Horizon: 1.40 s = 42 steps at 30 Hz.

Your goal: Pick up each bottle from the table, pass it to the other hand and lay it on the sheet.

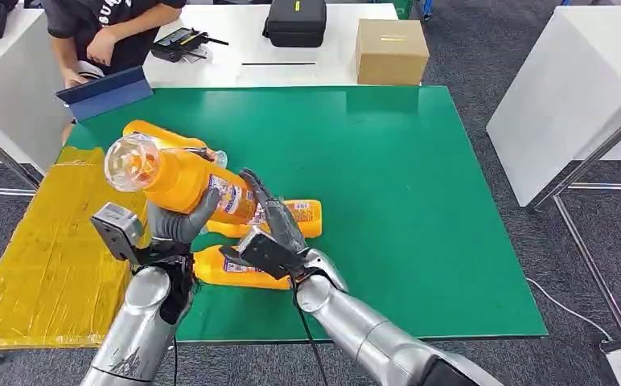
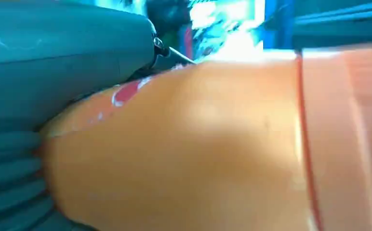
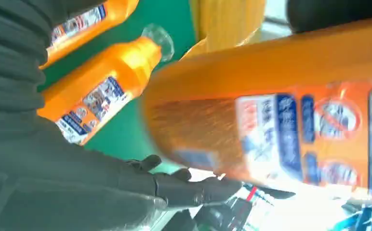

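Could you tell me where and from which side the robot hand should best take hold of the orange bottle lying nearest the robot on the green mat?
Probably around the labelled middle of the orange plastic bottle, coming from above. It lies flat on its side on the green mat, so only its top and flanks are free. The right robot hand is up by the raised bottle's label; the left robot hand holds the raised bottle.

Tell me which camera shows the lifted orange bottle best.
The head view: the lifted orange bottle appears from cap to label, between the left robot hand and right robot hand. The left wrist view gives a blurred orange side; the right wrist view gives its label close up.
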Each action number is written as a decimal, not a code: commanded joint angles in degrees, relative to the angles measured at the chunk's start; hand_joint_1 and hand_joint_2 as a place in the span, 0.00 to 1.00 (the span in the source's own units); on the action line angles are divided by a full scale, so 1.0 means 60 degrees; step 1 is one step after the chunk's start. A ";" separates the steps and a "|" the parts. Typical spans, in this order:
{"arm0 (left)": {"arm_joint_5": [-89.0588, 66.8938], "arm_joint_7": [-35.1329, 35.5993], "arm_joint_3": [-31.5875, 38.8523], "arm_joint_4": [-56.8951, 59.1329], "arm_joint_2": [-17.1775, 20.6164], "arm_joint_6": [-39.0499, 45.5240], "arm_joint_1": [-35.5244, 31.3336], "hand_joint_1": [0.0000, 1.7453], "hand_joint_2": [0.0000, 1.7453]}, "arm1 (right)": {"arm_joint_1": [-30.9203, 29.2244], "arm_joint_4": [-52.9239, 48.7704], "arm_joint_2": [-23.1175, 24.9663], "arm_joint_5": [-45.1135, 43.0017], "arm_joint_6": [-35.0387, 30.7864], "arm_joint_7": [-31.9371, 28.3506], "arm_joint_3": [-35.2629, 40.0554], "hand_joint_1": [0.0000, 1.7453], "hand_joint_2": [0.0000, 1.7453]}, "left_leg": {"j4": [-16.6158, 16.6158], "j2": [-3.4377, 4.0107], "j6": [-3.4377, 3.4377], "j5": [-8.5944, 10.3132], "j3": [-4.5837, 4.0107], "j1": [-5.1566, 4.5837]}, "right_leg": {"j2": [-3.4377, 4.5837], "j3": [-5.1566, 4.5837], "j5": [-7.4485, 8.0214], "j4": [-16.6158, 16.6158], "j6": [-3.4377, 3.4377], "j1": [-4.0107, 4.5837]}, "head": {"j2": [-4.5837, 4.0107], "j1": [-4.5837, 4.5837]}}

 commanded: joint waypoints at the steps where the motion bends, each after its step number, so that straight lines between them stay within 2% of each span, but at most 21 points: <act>1: -0.2879 -0.0393 0.1030 -0.0270 0.1079 0.2789 -0.0555 1.00 1.00 | 0.2266 -0.5215 -0.1988 0.0552 -0.0213 0.0224 -0.2214 0.00 1.00 | -0.0001 -0.0041 -0.0017 -0.0011 0.0030 0.0001 | -0.0050 0.0045 -0.0024 -0.0002 -0.0004 0.0002 | 0.0000 0.0004; 3: -0.2861 -0.0388 0.1073 -0.0251 0.1112 0.2793 -0.0532 1.00 1.00 | 0.2278 -0.5238 -0.2025 0.0552 -0.0216 0.0224 -0.2240 0.00 1.00 | -0.0006 -0.0029 -0.0012 -0.0005 0.0015 -0.0004 | -0.0030 0.0022 -0.0013 -0.0001 -0.0003 -0.0004 | 0.0000 0.0000; 4: -0.4748 -0.0196 0.1133 0.0140 0.1366 0.4287 -0.0567 1.00 1.00 | 0.2719 -0.5960 -0.2194 0.0753 -0.0703 0.0146 -0.2550 0.00 1.00 | -0.0001 -0.0039 -0.0021 -0.0022 0.0046 -0.0003 | -0.0045 0.0058 -0.0032 0.0002 -0.0006 -0.0003 | 0.0000 -0.0004; 8: -0.6923 -0.0229 0.1879 0.1170 0.1678 0.5183 -0.0823 1.00 1.00 | 0.3903 -0.7413 -0.2817 0.0992 -0.1199 0.0121 -0.3276 0.00 1.00 | -0.0023 -0.0073 -0.0022 -0.0011 0.0057 -0.0001 | -0.0079 0.0078 -0.0032 -0.0020 -0.0006 0.0000 | 0.0000 0.0000; 11: -1.0246 -0.0332 0.3454 0.1288 0.1052 0.5183 -0.1120 1.00 1.00 | 0.4299 -0.7838 -0.2983 0.1199 -0.1537 0.0087 -0.3538 0.00 1.00 | -0.0006 -0.0042 -0.0015 -0.0012 0.0027 -0.0001 | -0.0041 0.0036 -0.0019 -0.0007 -0.0003 -0.0001 | 0.0000 0.0000; 13: -1.2821 0.0019 0.4001 0.1331 0.0931 0.5183 -0.1450 1.00 1.00 | 0.4717 -0.8107 -0.3173 0.1200 -0.1728 0.0121 -0.3718 0.00 1.00 | 0.0000 -0.0044 -0.0017 -0.0011 0.0012 0.0000 | -0.0045 0.0023 -0.0017 -0.0002 -0.0002 0.0000 | 0.0000 -0.0004; 15: -1.2821 0.0019 0.4001 0.1331 0.0931 0.5183 -0.1450 1.00 1.00 | 0.4717 -0.8107 -0.3173 0.1200 -0.1728 0.0121 -0.3718 0.00 1.00 | 0.0009 -0.0072 -0.0025 -0.0026 0.0036 0.0005 | -0.0078 0.0060 -0.0040 0.0001 -0.0003 0.0005 | 0.0000 0.0000; 16: -1.4287 0.0733 0.3584 0.1330 0.1242 0.5183 -0.1551 1.00 1.00 | 0.5127 -0.8292 -0.3270 0.1200 -0.1885 0.0098 -0.3895 0.00 1.00 | 0.0000 -0.0045 -0.0018 -0.0014 0.0021 -0.0001 | -0.0045 0.0028 -0.0021 -0.0003 -0.0002 -0.0001 | 0.0000 0.0000; 17: -1.4871 0.1949 0.2544 0.1386 0.1984 0.5183 -0.1569 1.00 1.00 | 0.5309 -0.8408 -0.3241 0.1212 -0.1976 0.0098 -0.4007 0.00 1.00 | 0.0001 -0.0050 -0.0025 -0.0025 0.0043 -0.0004 | -0.0054 0.0053 -0.0034 0.0000 -0.0003 -0.0003 | 0.0000 0.0007; 21: -1.4871 0.1949 0.2544 0.1386 0.1984 0.5183 -0.1569 1.00 1.00 | 0.5309 -0.8408 -0.3241 0.1212 -0.1976 0.0098 -0.4007 0.00 1.00 | 0.0000 -0.0042 -0.0038 -0.0035 0.0044 0.0000 | -0.0043 0.0049 -0.0034 0.0001 -0.0008 0.0001 | 0.0000 0.0007; 22: -1.4871 0.3763 0.0695 0.1734 0.3149 0.5183 -0.1830 1.00 1.00 | 0.5469 -0.8535 -0.3241 0.1249 -0.2064 0.0062 -0.4063 0.00 1.00 | -0.0004 -0.0034 -0.0031 -0.0023 0.0021 -0.0005 | -0.0030 0.0021 -0.0020 0.0001 -0.0005 -0.0004 | 0.0000 0.0000; 23: -1.4871 0.5309 -0.0976 0.2274 0.3793 0.5183 -0.2243 1.00 1.00 | 0.5517 -0.8599 -0.3234 0.1316 -0.2141 0.0028 -0.4116 0.00 1.00 | -0.0004 -0.0023 -0.0033 -0.0027 0.0028 -0.0003 | -0.0021 0.0026 -0.0020 -0.0002 -0.0006 -0.0002 | 0.0000 0.0003; 25: -1.4871 0.5743 -0.1666 0.3374 0.3912 0.5183 -0.2611 1.00 1.00 | 0.5633 -0.8783 -0.3308 0.1389 -0.2149 0.0091 -0.4286 0.00 1.00 | -0.0002 -0.0069 -0.0034 -0.0016 0.0019 0.0005 | -0.0065 0.0032 -0.0027 0.0001 -0.0009 0.0004 | 0.0000 0.0000; 26: -1.4871 0.5124 -0.1109 0.3691 0.3766 0.5183 -0.2675 1.00 1.00 | 0.5588 -0.8820 -0.3523 0.1246 -0.2432 0.0085 -0.4101 0.00 1.00 | -0.0002 -0.0100 -0.0042 -0.0025 0.0048 0.0005 | -0.0101 0.0066 -0.0047 0.0004 -0.0012 0.0005 | 0.0000 0.0004; 27: -1.4871 0.5124 -0.1109 0.3691 0.3766 0.5183 -0.2675 1.00 1.00 | 0.5588 -0.8820 -0.3523 0.1246 -0.2432 0.0085 -0.4101 0.00 1.00 | -0.0006 -0.0069 -0.0035 -0.0013 0.0028 0.0002 | -0.0068 0.0023 -0.0027 -0.0001 -0.0008 0.0007 | 0.0000 0.0011; 28: -1.4871 0.5955 -0.1970 0.4095 0.3829 0.5183 -0.2822 1.00 1.00 | 0.5632 -0.8804 -0.3469 0.1197 -0.2384 0.0043 -0.4211 0.00 1.00 | -0.0008 -0.0053 -0.0041 -0.0021 0.0051 0.0000 | -0.0055 0.0037 -0.0031 -0.0003 -0.0009 0.0006 | 0.0000 0.0004; 29: -1.4871 0.5865 -0.1785 0.4629 0.3622 0.5183 -0.2878 1.00 1.00 | 0.5719 -0.8828 -0.3340 0.1317 -0.2228 0.0005 -0.4419 0.00 1.00 | -0.0010 -0.0026 -0.0033 -0.0022 0.0036 -0.0001 | -0.0018 0.0026 -0.0017 -0.0006 -0.0006 0.0003 | 0.0000 -0.0004; 32: -1.4739 0.5860 -0.1763 0.5116 0.3534 0.5183 -0.2971 1.00 1.00 | 0.5747 -0.8771 -0.3287 0.1375 -0.2193 0.0010 -0.4455 0.00 1.00 | -0.0014 -0.0050 -0.0042 -0.0038 0.0084 0.0001 | -0.0054 0.0086 -0.0042 -0.0012 -0.0004 0.0003 | 0.0000 0.0000; 33: -1.4741 0.5805 -0.1652 0.5714 0.3433 0.5183 -0.3083 1.00 1.00 | 0.5752 -0.8741 -0.3260 0.1392 -0.2151 0.0030 -0.4466 0.00 1.00 | -0.0007 -0.0016 -0.0031 -0.0025 0.0036 0.0001 | -0.0013 0.0027 -0.0018 -0.0005 -0.0003 0.0003 | 0.0000 -0.0004; 36: -1.4677 0.5627 -0.1291 0.6804 0.3259 0.5183 -0.3219 1.00 1.00 | 0.5818 -0.8760 -0.3177 0.1564 -0.2037 0.0159 -0.4510 0.00 1.00 | -0.0013 -0.0012 -0.0035 -0.0031 0.0055 -0.0002 | -0.0009 0.0046 -0.0024 -0.0007 -0.0004 0.0000 | 0.0000 0.0003; 42: -1.4662 0.5046 -0.0193 0.7479 0.3143 0.5183 -0.3200 1.00 1.00 | 0.5911 -0.8840 -0.3069 0.1819 -0.1876 0.0415 -0.4633 0.00 1.00 | -0.0006 -0.0009 -0.0044 -0.0042 0.0066 0.0002 | -0.0010 0.0057 -0.0034 -0.0002 -0.0011 0.0003 | 0.0000 0.0000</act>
